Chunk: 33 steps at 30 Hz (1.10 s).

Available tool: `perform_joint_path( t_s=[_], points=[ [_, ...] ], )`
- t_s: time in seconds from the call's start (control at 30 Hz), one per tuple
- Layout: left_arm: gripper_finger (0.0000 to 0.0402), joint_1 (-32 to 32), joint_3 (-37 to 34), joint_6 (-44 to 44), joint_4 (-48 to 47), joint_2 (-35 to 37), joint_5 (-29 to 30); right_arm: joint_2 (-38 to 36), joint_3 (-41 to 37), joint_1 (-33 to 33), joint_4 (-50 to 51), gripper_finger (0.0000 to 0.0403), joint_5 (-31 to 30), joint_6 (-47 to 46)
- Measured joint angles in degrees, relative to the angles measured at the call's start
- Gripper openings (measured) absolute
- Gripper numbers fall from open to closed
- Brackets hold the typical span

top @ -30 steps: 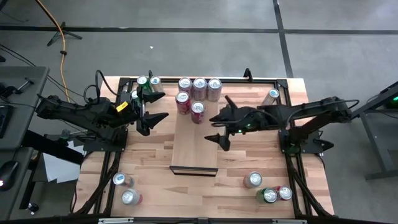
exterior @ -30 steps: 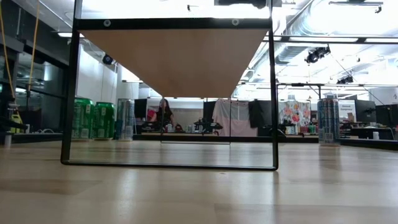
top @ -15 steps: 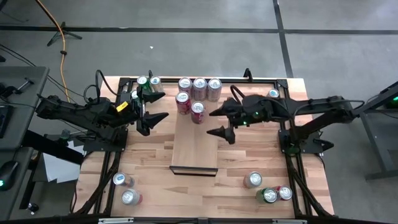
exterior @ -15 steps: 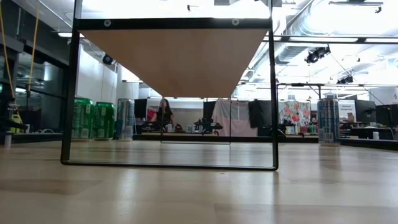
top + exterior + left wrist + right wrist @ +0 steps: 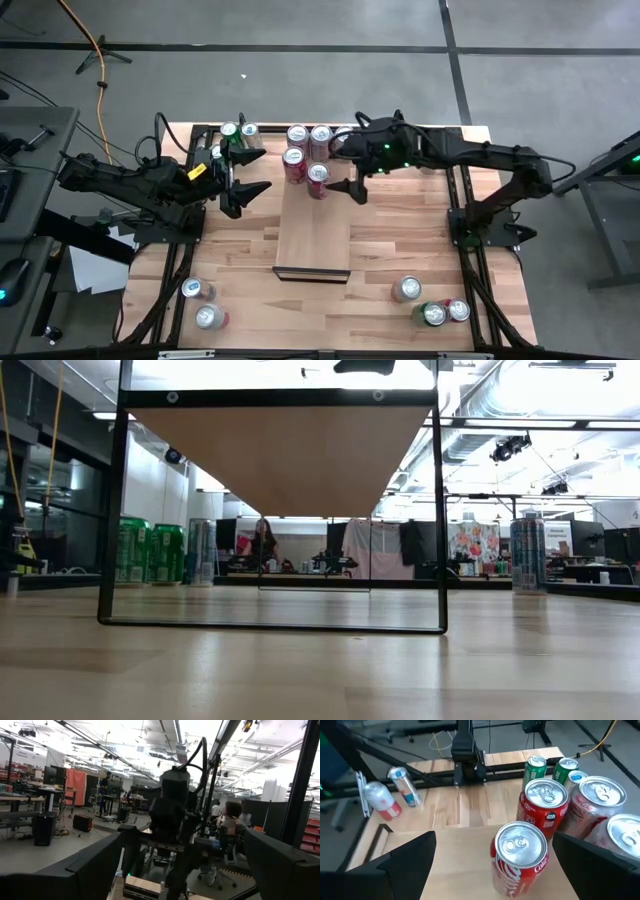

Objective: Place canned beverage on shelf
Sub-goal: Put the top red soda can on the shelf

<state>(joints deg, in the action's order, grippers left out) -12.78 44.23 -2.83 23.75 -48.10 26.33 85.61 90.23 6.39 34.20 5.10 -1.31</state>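
Looking down on the counter (image 5: 400,240), I count five cans (image 5: 317,175) showing on the single shelf (image 5: 312,235). There are three back-left cans (image 5: 229,130), two front-left cans (image 5: 208,317) and three front-right cans (image 5: 405,289). Two arms, each with one pincer: the left pincer (image 5: 266,169) and the right pincer (image 5: 333,168).

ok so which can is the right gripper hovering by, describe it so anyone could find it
Start at the pale wooden shelf in the middle of the table. At its far end stand five cans; the red can with a silver top stands nearest the bare board, alone in front, between the open right gripper's fingers.
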Motion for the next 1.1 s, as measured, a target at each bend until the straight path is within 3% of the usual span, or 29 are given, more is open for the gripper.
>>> perform_joint_path(
  t_s=[0.23, 1.1],
  points=[
    [0.0348, 0.0, 0.0, -0.05, -0.02, 0.0, 0.0, 3.26, 2.36, 0.0, 1.56, 0.0387, 0.05, 1.76],
    [0.0348, 0.0, 0.0, 0.0, -0.44, 0.0, 0.0, 3.27, 2.4, 0.0, 2.48, 0.0387, -0.52, 1.17]
  ],
)
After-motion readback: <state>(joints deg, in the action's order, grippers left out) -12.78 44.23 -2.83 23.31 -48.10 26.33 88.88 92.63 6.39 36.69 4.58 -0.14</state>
